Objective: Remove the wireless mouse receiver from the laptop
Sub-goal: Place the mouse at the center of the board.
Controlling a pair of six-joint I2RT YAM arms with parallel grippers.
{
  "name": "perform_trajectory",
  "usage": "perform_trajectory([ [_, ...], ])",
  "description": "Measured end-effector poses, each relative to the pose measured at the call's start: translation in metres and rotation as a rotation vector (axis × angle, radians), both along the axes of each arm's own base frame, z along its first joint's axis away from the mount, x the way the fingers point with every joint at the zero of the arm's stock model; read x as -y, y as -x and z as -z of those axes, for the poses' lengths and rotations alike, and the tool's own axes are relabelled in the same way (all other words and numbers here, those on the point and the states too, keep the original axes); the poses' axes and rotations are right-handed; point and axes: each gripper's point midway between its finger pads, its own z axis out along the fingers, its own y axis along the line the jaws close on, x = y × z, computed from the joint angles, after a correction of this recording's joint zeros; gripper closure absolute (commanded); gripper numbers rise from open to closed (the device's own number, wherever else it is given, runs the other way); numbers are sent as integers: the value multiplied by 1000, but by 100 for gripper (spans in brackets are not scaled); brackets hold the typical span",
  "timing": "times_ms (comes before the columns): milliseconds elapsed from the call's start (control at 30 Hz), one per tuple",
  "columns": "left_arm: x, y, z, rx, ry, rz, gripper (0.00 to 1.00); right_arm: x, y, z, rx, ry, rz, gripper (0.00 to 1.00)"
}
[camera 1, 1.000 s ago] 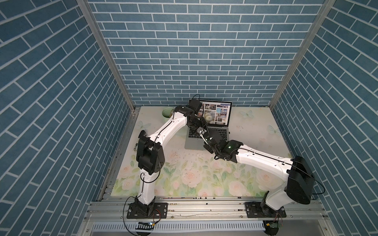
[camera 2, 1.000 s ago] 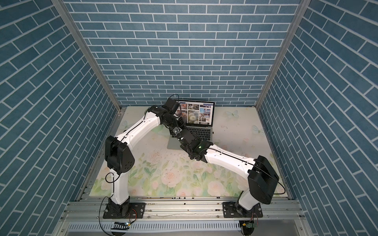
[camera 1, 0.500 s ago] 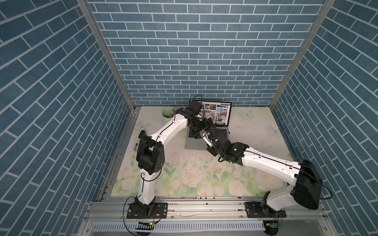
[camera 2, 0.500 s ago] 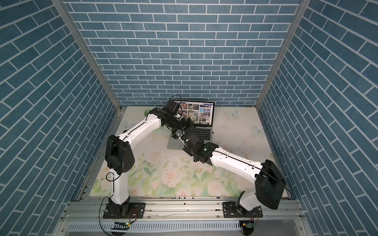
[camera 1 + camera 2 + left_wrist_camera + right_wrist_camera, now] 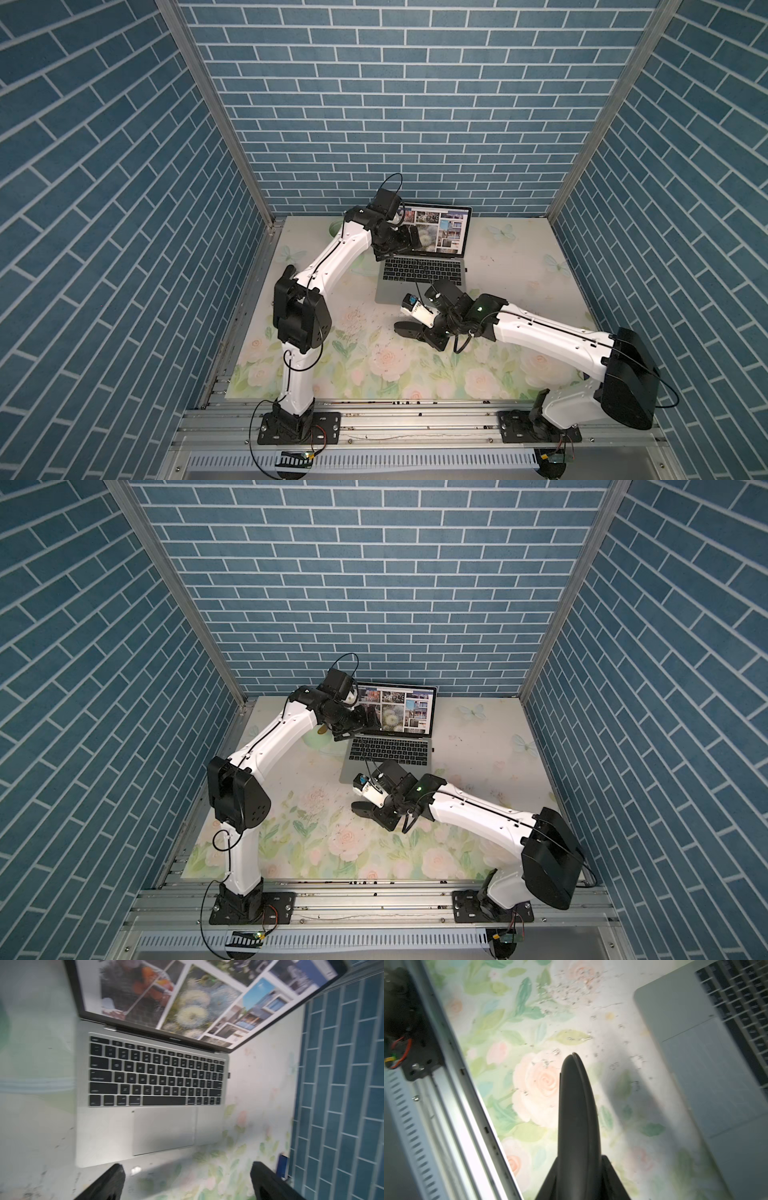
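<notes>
A: Top views first. Where's the receiver sitting?
B: The wireless mouse receiver is sticking out of the laptop at its 3 o'clock edge, level with the keyboard. It's showing plugged in in both top views.
A: Arms?
B: The left gripper is hovering at the laptop's 10 o'clock corner, in front of the screen. I can't tell its spread from up here. The right gripper is hanging over the floral mat at the laptop's 6 o'clock, pinching a black mouse. Both are sitting well apart from the receiver.
A: Left wrist?
B: It's coming through blurry. The left gripper is showing its fingers spread wide, gripping nothing. They're hovering off the laptop's front edge, past the trackpad. The receiver is poking out of the side edge beside the keyboard's middle rows.
A: Right wrist?
B: The right gripper is clamping the mouse edge-on, with a finger pressing on each flat face. The mouse is hanging over the mat. The laptop's trackpad corner is showing just beside it.
</notes>
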Motion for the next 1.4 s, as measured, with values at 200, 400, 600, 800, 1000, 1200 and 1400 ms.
perform_trajectory([
  [200,-42,1,14,14,-226,-44,0,16,26,34,-343,-44,43,100],
  [400,-64,-2,10,82,-319,-92,0,31,27,53,-572,-101,168,100],
  [600,-88,11,-37,303,-275,-178,0,19,20,54,-605,-160,176,100],
  [800,-107,28,-96,559,-147,-272,0,19,14,77,-665,-135,215,100],
  [1000,-107,29,-101,621,-100,-291,0,18,12,83,-682,-136,219,98],
  [1200,-108,44,-83,659,-46,-284,0,22,9,94,-679,-99,258,42],
  [1400,-117,61,-117,785,50,-314,0,13,-4,79,-656,-136,260,7],
])
